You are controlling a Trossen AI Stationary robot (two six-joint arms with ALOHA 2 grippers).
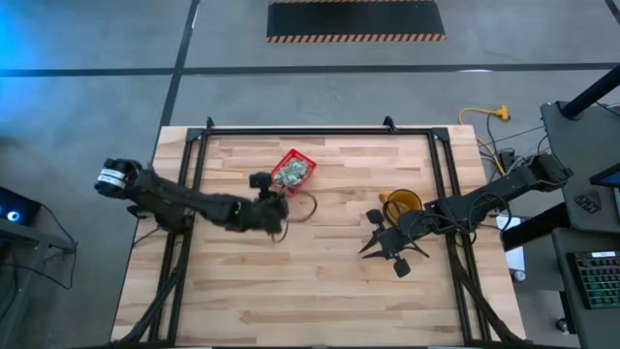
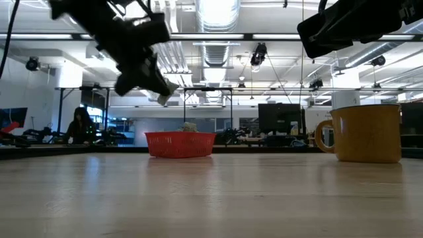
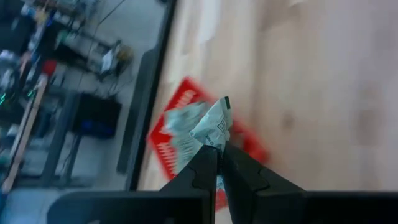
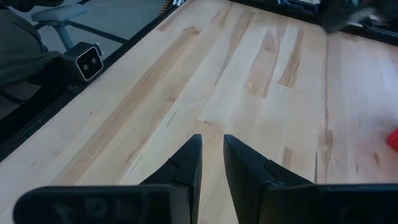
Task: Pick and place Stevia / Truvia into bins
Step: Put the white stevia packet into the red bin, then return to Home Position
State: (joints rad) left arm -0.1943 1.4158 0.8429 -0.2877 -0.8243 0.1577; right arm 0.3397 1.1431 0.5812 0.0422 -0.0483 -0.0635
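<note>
Carrying the pale green-and-white paper sachet [image 3: 213,126] pinched in your left tool [image 3: 219,163], move squarely above the small red latticed plastic basket [image 1: 294,172] on the counter [image 1: 320,281] before releasing.

I see a pale wooden butcher-block table [image 1: 320,281] with a black metal frame along its edges. On it, toward the far side and left of centre, sits a small red latticed plastic basket [image 1: 294,171]. To the right stands a mustard-yellow ceramic mug [image 1: 401,204].
</note>
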